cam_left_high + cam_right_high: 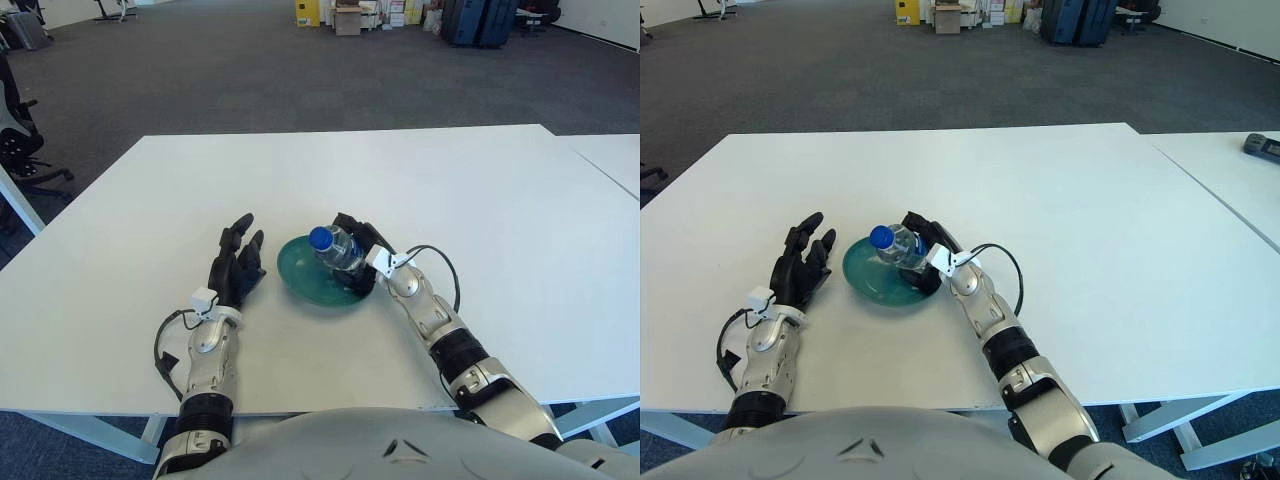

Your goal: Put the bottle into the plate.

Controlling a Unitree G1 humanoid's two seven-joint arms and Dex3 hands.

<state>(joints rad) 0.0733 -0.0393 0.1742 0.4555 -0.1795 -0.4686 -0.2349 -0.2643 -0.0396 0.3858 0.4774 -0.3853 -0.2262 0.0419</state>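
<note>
Now R hand (362,250) gripping bottle (335,247) over plate (300,275), L hand (237,268) beside

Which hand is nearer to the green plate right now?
Right. The right hand is at the plate's right edge, over the rim, gripping the bottle tilted above it. The left hand shows just left of the plate, fingers open, holding nothing.
</note>
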